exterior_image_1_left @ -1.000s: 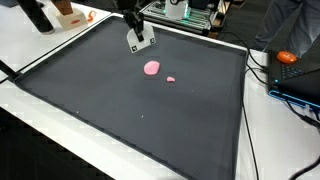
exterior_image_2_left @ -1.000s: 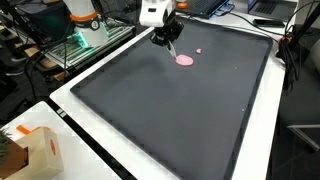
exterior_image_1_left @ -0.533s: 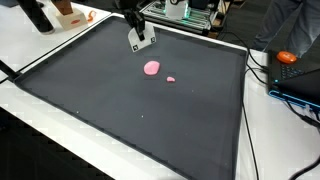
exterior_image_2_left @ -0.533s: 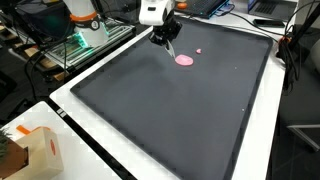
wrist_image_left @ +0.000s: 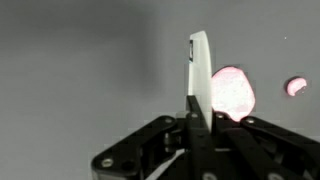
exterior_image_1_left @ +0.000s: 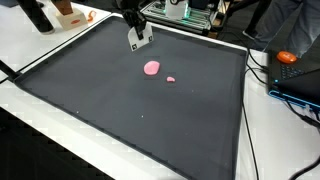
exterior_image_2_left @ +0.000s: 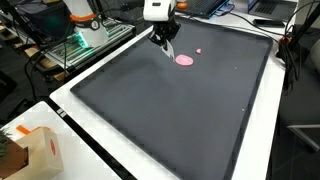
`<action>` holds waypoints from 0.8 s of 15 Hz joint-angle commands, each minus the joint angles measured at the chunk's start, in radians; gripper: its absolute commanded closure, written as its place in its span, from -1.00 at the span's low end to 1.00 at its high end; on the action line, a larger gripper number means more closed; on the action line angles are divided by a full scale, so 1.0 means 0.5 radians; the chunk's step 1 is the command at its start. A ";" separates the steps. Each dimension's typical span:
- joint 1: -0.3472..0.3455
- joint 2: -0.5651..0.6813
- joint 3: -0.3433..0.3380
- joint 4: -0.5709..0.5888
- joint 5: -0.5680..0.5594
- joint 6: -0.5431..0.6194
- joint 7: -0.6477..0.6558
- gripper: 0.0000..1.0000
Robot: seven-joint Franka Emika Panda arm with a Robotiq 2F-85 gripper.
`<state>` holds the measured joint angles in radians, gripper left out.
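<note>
Now | claw [wrist_image_left: 196, 113] pressed together over black mat [exterior_image_1_left: 150, 125]; large pink blob [wrist_image_left: 230, 92] beside; small blob [wrist_image_left: 296, 86] near

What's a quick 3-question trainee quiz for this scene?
1. True or false: the gripper touches the larger pink blob.
2. What do the larger pink blob and the smaller pink blob lie on? A) black mat B) wooden board C) metal tray
3. Fill in the colour: the thin piece clamped in the gripper is ___.
Key: 1 false, the gripper is apart from the blob, nearer the mat's edge. 2 A. 3 white.
</note>
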<state>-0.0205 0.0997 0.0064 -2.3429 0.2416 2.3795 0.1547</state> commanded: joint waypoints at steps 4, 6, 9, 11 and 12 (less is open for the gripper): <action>0.051 -0.066 -0.003 -0.029 -0.243 -0.021 0.041 0.98; 0.064 -0.076 0.000 -0.022 -0.314 -0.021 0.035 0.98; 0.083 -0.099 0.008 0.000 -0.413 -0.031 0.014 0.98; 0.094 -0.109 0.017 0.023 -0.496 -0.044 -0.010 0.98; 0.099 -0.114 0.022 0.033 -0.528 -0.049 -0.025 0.98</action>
<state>0.0188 0.0683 0.0140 -2.3281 0.0372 2.3790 0.1539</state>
